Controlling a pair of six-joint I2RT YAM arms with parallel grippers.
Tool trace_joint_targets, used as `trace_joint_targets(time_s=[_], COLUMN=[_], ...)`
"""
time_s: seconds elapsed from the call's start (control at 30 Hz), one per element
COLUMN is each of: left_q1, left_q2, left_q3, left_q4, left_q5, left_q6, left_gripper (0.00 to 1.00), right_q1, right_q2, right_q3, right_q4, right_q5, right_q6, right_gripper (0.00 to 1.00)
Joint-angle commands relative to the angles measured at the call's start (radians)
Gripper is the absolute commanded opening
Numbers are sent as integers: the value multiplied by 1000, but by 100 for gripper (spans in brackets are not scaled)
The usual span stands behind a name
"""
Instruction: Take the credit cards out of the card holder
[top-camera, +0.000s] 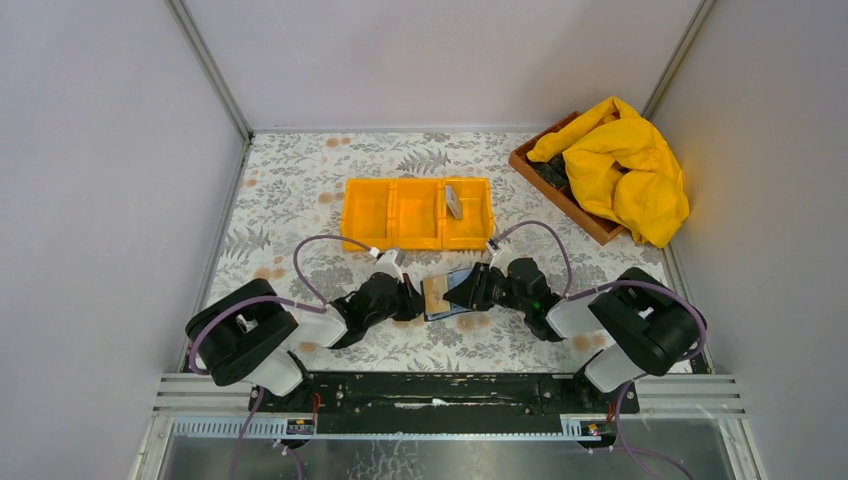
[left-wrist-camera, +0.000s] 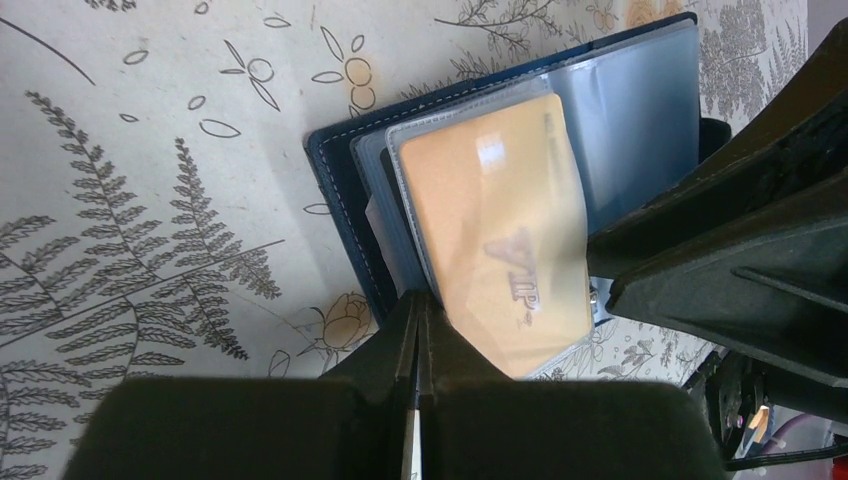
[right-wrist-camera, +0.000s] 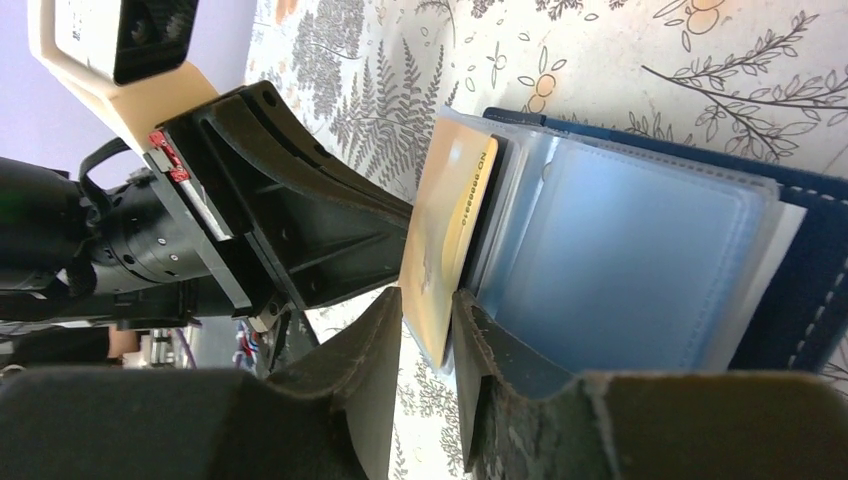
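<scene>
The dark blue card holder (top-camera: 456, 279) lies open on the flowered table between my two grippers. Its clear sleeves (right-wrist-camera: 630, 270) are fanned out over the blue cover (left-wrist-camera: 335, 190). A tan-orange credit card (left-wrist-camera: 510, 230) sits in a raised sleeve and lies tilted, face mostly up. My left gripper (left-wrist-camera: 420, 305) is shut, with its tips pinched on the edge of that sleeve. My right gripper (right-wrist-camera: 428, 300) straddles the card's lower corner with its jaws apart. A grey credit card (top-camera: 453, 200) leans in the right compartment of the orange tray (top-camera: 385, 215).
A wooden box (top-camera: 540, 165) holding a crumpled yellow cloth (top-camera: 625, 165) stands at the back right. White walls close in the table on three sides. The two arms meet tip to tip near the front middle, the left (top-camera: 415, 298) and the right (top-camera: 466, 292).
</scene>
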Motion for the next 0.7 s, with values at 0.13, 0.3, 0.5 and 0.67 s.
trace_joint_targets(time_s=[0.13,0.3,0.5,0.67], left_q1=[-4,-4,-3,-4], left_q2=[64,72,77,75], left_q3=[5,3,3,2], left_q4=[-118,-114,-107,-105], left_q5=[-2,0,3,3], left_q6=[48,48,48,47], left_gripper=[0,0,0,0], right_q1=[29,28,29,34], right_q2=[107,139,170,165], right_q3=[11,8,18,31], right_q4=[273,351,348,272], right_q5=[-181,-206,-212,-191], right_q6=[110,144,138,98], right_gripper=[35,36,37,37])
